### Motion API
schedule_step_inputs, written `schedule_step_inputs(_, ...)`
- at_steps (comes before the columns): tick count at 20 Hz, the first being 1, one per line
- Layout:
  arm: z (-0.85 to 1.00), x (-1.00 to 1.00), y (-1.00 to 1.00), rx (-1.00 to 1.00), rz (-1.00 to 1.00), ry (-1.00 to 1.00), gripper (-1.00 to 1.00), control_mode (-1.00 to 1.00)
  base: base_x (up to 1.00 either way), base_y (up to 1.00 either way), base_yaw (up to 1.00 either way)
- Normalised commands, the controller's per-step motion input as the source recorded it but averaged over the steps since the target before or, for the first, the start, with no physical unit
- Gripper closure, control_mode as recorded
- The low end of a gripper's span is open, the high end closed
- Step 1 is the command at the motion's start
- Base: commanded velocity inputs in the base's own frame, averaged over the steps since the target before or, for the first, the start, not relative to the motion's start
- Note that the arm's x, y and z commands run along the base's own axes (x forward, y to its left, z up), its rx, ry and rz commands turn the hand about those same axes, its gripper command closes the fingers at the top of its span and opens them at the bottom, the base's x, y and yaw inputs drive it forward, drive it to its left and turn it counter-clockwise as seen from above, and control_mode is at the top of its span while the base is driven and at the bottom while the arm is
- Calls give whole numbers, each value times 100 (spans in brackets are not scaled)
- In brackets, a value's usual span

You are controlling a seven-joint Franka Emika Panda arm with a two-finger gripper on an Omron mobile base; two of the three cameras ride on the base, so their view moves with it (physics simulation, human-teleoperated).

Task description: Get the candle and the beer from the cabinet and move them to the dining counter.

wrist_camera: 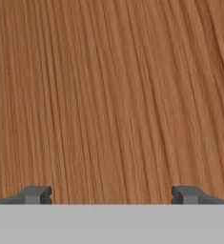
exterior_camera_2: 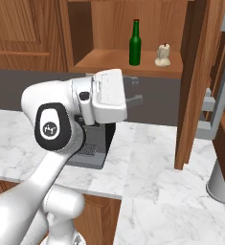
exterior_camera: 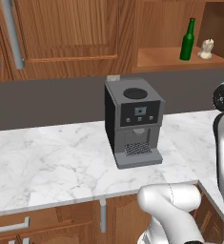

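Evenly lit, flat rendering; soft shadow behind the coffee machine (exterior_camera: 132, 121); slightly blurred wood grain ahead of the fingertips (wrist_camera: 37, 194).

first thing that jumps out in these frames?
The green beer bottle with its red cap, upright on the shelf of the open cabinet, with the small pale candle just right of it. Next, the grey coffee machine in the middle of the marble worktop below. In the hand view the gripper is open, with nothing between its tips, facing plain wood grain.
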Motion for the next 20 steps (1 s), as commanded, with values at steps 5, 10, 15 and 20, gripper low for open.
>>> schedule_step_inputs(5,7,0,31,1,10,2,-100,-100,0,0,0)
schedule_step_inputs(10,6,-5,29,2,10,5,-100,-100,0,0,0)
schedule_step_inputs(15,5,-6,23,3,8,7,-100,-100,0,0,0)
schedule_step_inputs(20,3,-1,18,2,5,2,-100,-100,0,0,0)
